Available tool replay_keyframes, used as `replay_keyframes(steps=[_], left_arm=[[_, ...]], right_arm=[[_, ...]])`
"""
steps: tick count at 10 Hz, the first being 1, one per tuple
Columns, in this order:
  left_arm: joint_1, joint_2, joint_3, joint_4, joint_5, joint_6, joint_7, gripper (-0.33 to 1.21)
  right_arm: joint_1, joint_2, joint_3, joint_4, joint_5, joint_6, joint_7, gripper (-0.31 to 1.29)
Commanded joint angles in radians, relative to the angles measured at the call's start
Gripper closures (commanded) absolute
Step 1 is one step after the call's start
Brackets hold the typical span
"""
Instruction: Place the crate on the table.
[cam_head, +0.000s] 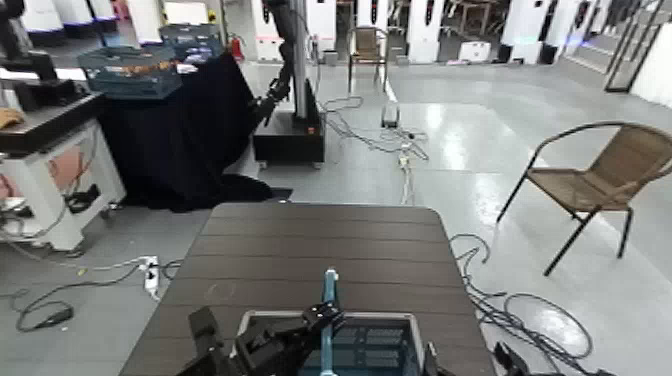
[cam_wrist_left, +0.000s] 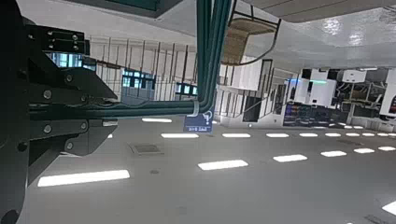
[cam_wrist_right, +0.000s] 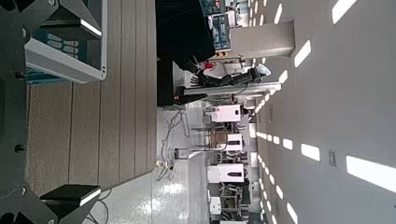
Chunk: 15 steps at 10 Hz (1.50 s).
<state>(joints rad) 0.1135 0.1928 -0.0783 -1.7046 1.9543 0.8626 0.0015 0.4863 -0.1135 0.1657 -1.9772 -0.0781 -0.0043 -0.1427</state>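
Blue crate (cam_head: 378, 345) at brown table (cam_head: 320, 235), left claw (cam_head: 326, 316) clamped on handle (cam_head: 331, 287), right claw (cam_wrist_right: 97, 110) gaping, chair (cam_head: 590, 185) and cables (cam_head: 545, 325) alongside.

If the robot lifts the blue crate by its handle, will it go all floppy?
Probably not: the crate has a firm-looking rim and straight lattice sides, so it should stay stiff. Those holes suggest it's fairly light for its size. It might swing or tip a bit, since the left gripper grips only the thin middle handle, while the open right gripper isn't holding it.
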Motion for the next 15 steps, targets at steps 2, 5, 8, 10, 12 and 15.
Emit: replay_keyframes(steps=[2, 5, 8, 10, 12, 15], left_arm=[[0.0, -0.001, 0.0, 0.0, -0.002, -0.001, 0.0, 1.19], [-0.011, 0.0, -0.006, 0.013, -0.002, -0.001, -0.001, 1.19], [-0.083, 0.022, -0.041, 0.077, -0.012, 0.007, -0.037, 1.19], [-0.143, 0.028, -0.058, 0.14, -0.041, 0.009, -0.074, 1.19], [-0.222, 0.045, -0.1, 0.217, -0.06, 0.009, -0.12, 1.19], [-0.314, 0.059, -0.159, 0.316, -0.067, -0.005, -0.167, 1.19]], right_arm=[[0.0, 0.0, 0.0, 0.001, -0.002, 0.0, 0.0, 0.14], [0.0, 0.002, 0.002, 0.003, -0.002, 0.0, 0.0, 0.14], [0.001, 0.003, 0.002, 0.003, -0.002, 0.001, 0.0, 0.14], [0.001, 0.005, 0.005, 0.003, -0.002, 0.003, 0.0, 0.14], [-0.002, 0.005, 0.006, 0.003, -0.002, 0.01, 0.0, 0.14], [-0.005, 0.005, 0.009, 0.003, -0.002, 0.012, 0.0, 0.14]])
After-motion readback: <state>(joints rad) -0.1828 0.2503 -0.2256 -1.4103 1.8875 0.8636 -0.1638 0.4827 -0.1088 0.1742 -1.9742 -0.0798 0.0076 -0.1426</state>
